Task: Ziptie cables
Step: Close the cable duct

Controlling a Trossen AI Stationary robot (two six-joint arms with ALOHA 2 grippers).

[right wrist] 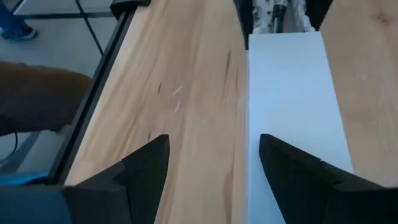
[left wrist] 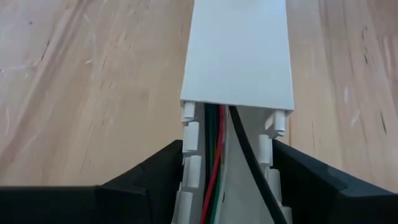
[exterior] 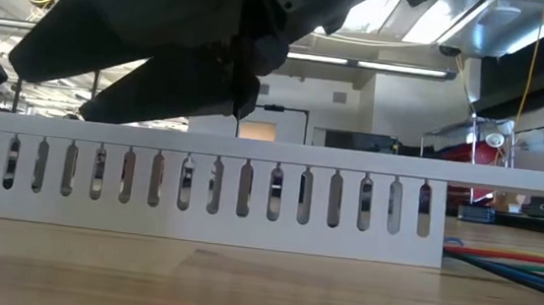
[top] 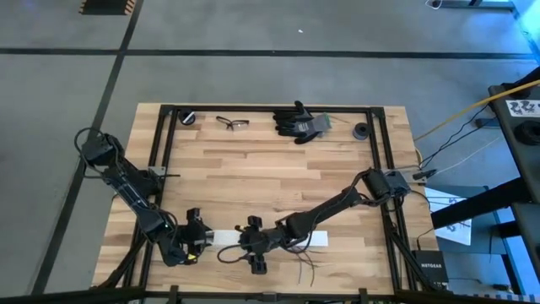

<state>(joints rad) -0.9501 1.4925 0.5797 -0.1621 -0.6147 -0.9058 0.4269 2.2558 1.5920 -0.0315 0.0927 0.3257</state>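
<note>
A white slotted duct (top: 270, 239) lies on the wooden table near its front edge. Its lid (left wrist: 239, 50) covers all but the left end. The cables, red, green and black (left wrist: 214, 155), run inside the uncovered end. Thin wires (top: 310, 266) splay out past the duct's right end, where they show as coloured strands (exterior: 514, 263) in the low view. My left gripper (top: 196, 245) (left wrist: 227, 180) is closed on the duct's left end. My right gripper (top: 253, 252) (right wrist: 211, 168) stands open over the duct's middle, one finger (right wrist: 292, 168) above the lid (right wrist: 289, 81). My left gripper pinches the duct's uncovered left end between its two fingers, one on each slotted side wall (left wrist: 186, 152) (left wrist: 268, 149). The fingers slant down from the table's left and lie along the duct. The duct rests flat on the table. Whether my right gripper touches the lid, I cannot tell.
Along the far edge lie safety glasses (top: 232, 123), a pair of black gloves (top: 299, 122) and two small black round things (top: 187, 117) (top: 361, 130). A black frame rail (right wrist: 106, 56) borders the table. Bare wood lies between these and the duct.
</note>
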